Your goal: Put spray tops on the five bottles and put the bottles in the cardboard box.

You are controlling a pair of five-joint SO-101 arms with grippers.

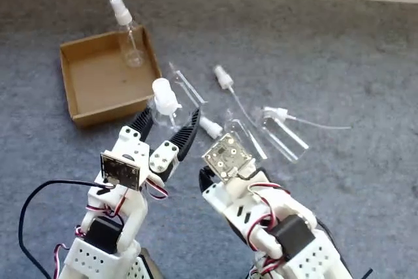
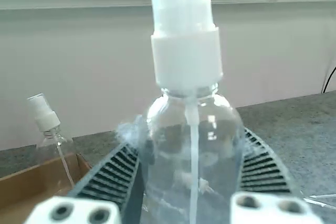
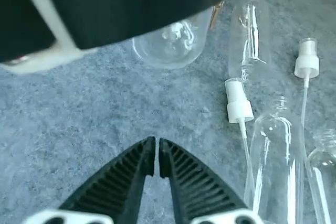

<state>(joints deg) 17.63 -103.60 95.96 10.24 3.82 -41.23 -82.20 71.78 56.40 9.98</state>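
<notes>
My left gripper [image 1: 168, 114] is shut on a clear bottle [image 2: 191, 145] with a white spray top [image 2: 184, 35] on it, held upright just off the near right corner of the cardboard box [image 1: 98, 83]. The bottle's body sits between the ribbed fingers [image 2: 113, 174]. A second capped bottle [image 1: 128, 37] stands at the box's far right corner. My right gripper [image 3: 156, 148] is shut on nothing, low over the carpet, close beside the held bottle's base [image 3: 170, 43]. Loose bottles [image 1: 284, 136] [image 3: 273, 161] and spray tops [image 1: 224, 78] [image 3: 237, 100] lie on the carpet to the right.
Everything rests on grey carpet [image 1: 339, 57]. Another uncapped bottle [image 1: 186, 83] lies just right of the box, and a spray top [image 1: 210, 127] lies between the two arms. The right arm [image 1: 228, 158] is close beside the left. A pale wall [image 2: 79, 61] lies behind the box.
</notes>
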